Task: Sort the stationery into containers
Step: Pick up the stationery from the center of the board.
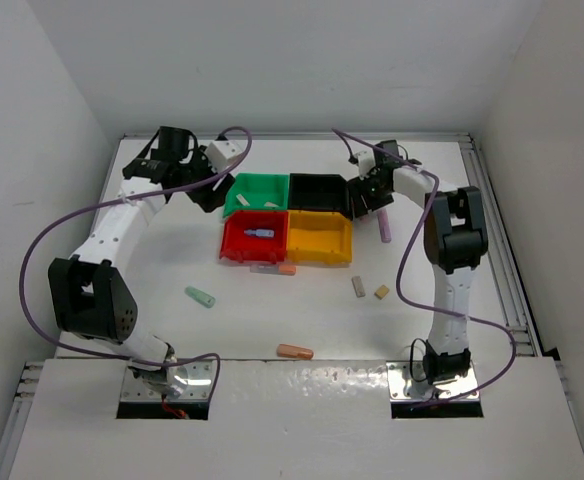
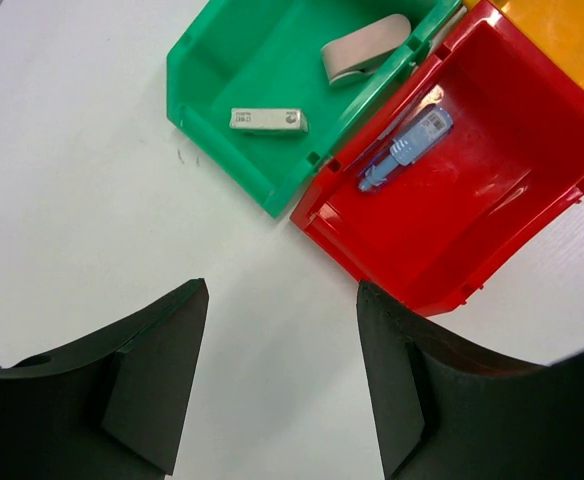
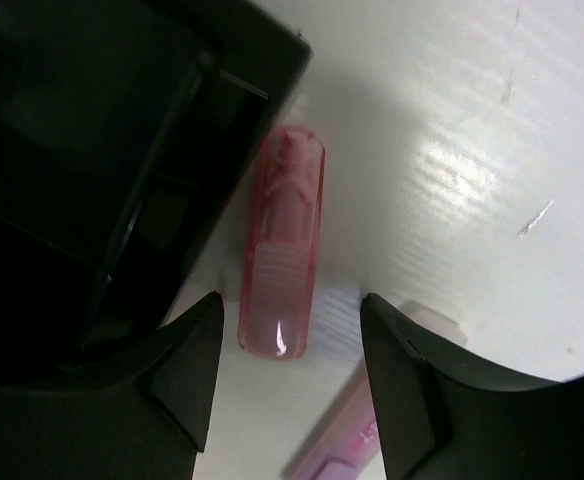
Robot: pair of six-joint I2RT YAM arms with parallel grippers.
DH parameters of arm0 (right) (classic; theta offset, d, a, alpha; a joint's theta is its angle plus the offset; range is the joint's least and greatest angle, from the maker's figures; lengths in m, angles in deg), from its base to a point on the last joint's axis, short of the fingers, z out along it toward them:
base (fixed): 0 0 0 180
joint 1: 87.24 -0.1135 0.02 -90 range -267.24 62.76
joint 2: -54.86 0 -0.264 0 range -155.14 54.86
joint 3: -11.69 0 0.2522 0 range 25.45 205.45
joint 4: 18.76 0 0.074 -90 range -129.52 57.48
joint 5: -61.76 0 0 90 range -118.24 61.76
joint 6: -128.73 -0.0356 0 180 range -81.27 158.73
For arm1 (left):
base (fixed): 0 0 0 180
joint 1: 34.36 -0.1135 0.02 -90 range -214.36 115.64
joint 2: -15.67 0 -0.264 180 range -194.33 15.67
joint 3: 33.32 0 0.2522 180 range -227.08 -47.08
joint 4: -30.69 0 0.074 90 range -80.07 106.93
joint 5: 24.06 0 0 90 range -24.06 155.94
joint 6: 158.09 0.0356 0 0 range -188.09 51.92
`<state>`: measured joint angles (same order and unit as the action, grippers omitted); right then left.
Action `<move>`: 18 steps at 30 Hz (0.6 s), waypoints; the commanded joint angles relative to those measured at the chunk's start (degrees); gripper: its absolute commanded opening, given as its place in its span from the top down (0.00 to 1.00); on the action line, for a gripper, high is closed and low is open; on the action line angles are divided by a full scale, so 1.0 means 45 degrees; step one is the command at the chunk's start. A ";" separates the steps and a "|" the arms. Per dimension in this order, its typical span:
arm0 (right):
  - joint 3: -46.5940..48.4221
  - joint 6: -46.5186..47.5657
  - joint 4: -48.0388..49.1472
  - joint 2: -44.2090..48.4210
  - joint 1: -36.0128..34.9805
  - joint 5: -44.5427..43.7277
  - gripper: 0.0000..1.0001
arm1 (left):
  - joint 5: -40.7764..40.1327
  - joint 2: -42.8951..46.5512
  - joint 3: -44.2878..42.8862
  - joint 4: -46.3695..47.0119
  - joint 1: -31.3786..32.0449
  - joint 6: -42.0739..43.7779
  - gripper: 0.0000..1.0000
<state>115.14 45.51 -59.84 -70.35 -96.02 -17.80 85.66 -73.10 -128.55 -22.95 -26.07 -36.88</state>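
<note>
The worktop (image 1: 272, 320) carries everything, and both arms reach towards the upper part of the top view. The right arm (image 1: 450, 250) rises from its base at lower right, then folds leftward, so its wrist sits at the right wall of the black bin (image 1: 317, 188). The left arm (image 1: 112, 225) bends up the left side and ends just left of the green bin (image 1: 257, 190). Below those two are the red bin (image 1: 252, 240) and the yellow bin (image 1: 319, 238), all joined in one block.

The right tool (image 3: 289, 300) is the nearer one. Its jaws stand moderately parted, and a pink stick (image 3: 282, 245) lies flat on the worktop between them with a gap on each side, so I hold nothing. The stick's long axis runs up the wrist frame, straight out from the tool and across the closing line, so I judge the jaws would pinch its narrow width. It lies just beside the black bin's wall, and I cannot tell whether they touch. That wall looks tight for the left jaw. A second pink piece (image 3: 337, 440) sits at the bottom edge, near the right jaw.

The left tool (image 2: 280, 290) is parted and empty over bare worktop, below the green bin in its frame.
</note>
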 commanded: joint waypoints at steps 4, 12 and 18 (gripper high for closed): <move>0.0694 0.0619 0.0425 -0.0398 -0.0120 -0.0190 0.50 | -0.0028 0.0567 0.0039 -0.0025 -0.0494 -0.0273 0.33; 0.0011 0.0992 -0.0277 0.0771 0.0619 -0.0152 0.80 | 0.0323 0.0353 0.0409 0.0520 -0.1684 -0.0897 0.34; 0.0088 0.1401 -0.1118 0.2702 0.1579 0.0199 0.92 | 0.0870 0.0234 0.1013 0.0815 -0.2605 -0.0725 0.36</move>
<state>114.37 49.95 -63.97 -66.37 -90.71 -18.50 87.26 -73.10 -125.29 -21.39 -36.36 -40.51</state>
